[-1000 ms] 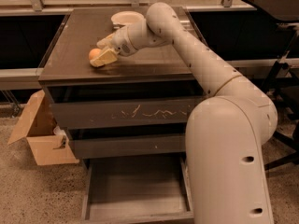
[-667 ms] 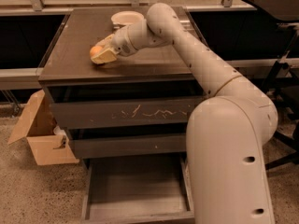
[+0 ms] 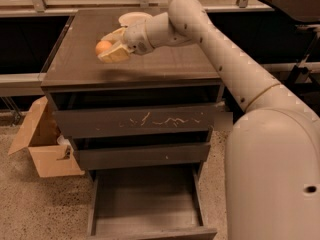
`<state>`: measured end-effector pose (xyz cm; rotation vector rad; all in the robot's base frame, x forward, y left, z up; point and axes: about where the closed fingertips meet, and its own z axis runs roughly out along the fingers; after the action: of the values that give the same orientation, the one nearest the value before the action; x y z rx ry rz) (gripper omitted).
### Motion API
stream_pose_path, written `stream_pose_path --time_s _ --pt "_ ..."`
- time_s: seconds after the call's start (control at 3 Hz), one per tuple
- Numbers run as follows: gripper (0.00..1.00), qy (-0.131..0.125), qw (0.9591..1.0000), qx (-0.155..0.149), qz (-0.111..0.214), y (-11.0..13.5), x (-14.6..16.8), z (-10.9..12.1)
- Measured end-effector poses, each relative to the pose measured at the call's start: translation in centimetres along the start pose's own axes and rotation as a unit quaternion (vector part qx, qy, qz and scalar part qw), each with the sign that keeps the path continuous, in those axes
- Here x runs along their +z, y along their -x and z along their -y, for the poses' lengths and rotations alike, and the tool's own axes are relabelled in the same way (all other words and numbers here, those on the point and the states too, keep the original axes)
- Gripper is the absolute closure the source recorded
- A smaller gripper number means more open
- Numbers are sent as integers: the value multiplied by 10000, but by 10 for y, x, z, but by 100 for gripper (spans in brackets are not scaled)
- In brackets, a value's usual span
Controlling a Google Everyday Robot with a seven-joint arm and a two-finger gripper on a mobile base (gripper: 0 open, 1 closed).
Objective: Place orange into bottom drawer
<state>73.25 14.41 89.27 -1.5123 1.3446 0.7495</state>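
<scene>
The orange is a small round fruit held between the fingers of my gripper, a little above the left part of the dark cabinet top. The gripper is shut on it. My white arm reaches in from the right. The bottom drawer stands pulled open at the foot of the cabinet, its grey floor bare. The white-scratched top drawer front and the plain middle drawer front are pushed in.
A shallow white bowl sits at the back of the cabinet top, behind the gripper. An open cardboard box stands on the speckled floor left of the cabinet. My robot body fills the right foreground.
The gripper has lifted with the orange in it, rising slightly off the cabinet top and shifting a little toward the back.
</scene>
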Motion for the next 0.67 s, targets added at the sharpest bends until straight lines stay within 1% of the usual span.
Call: stream_pose_path --time_s 0.33,0.67 --pt "100 26 9999 -95 95 6 -5 -4" --pt "100 216 9997 -53 77 1 -2 -14"
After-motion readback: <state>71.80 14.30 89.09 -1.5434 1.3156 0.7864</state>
